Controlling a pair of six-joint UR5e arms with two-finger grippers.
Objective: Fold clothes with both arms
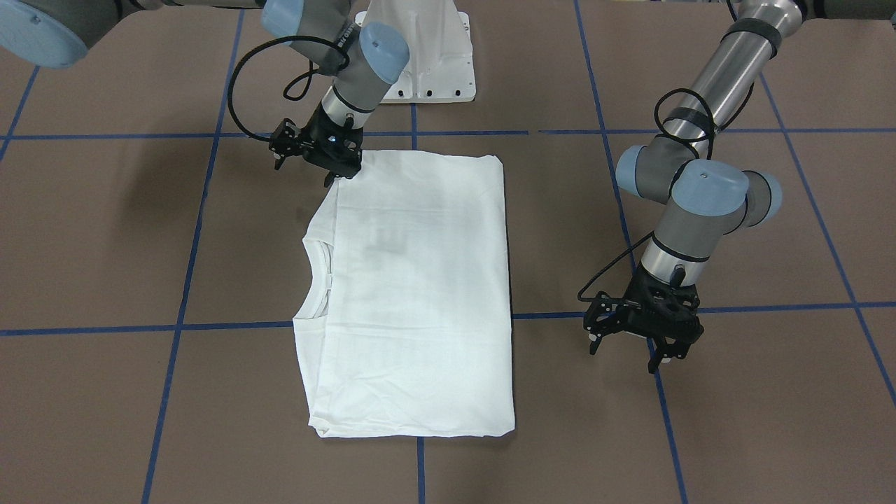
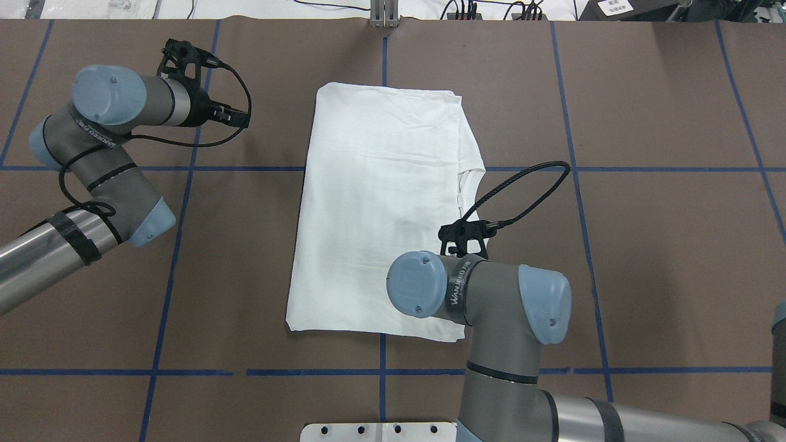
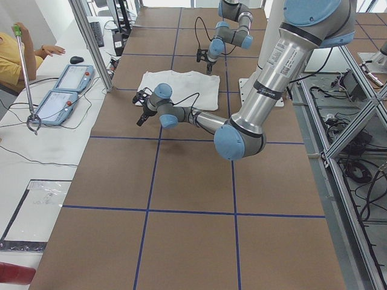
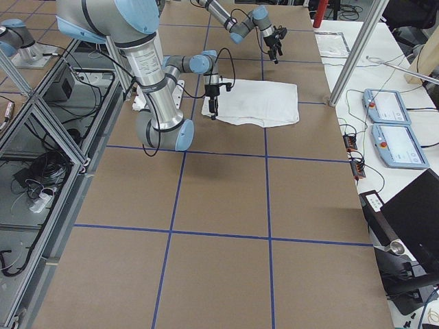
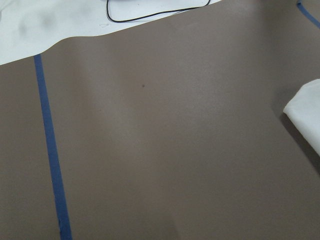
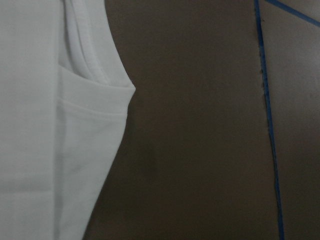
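Note:
The white shirt [image 1: 413,294] lies flat on the brown table, folded into a tall rectangle, with its ribbed collar [image 1: 315,273] at one long edge. Faint grey text shows through the cloth. My right gripper [image 1: 304,171] is open and empty, and it hovers at the shirt's corner nearest the robot base. The right wrist view shows that collar-side edge [image 6: 45,125] with no cloth between any fingers. My left gripper [image 1: 623,357] is open and empty above bare table, well off the shirt's other long edge. The left wrist view shows mostly bare table, with a shirt corner [image 5: 307,110] at the right edge.
The white pedestal base [image 1: 427,56] stands behind the shirt. Blue tape lines [image 1: 175,327] cross the brown table. A side bench holds two tablets [image 3: 66,84] near an operator. Aluminium frame posts [image 4: 353,48] stand at the table's far edge.

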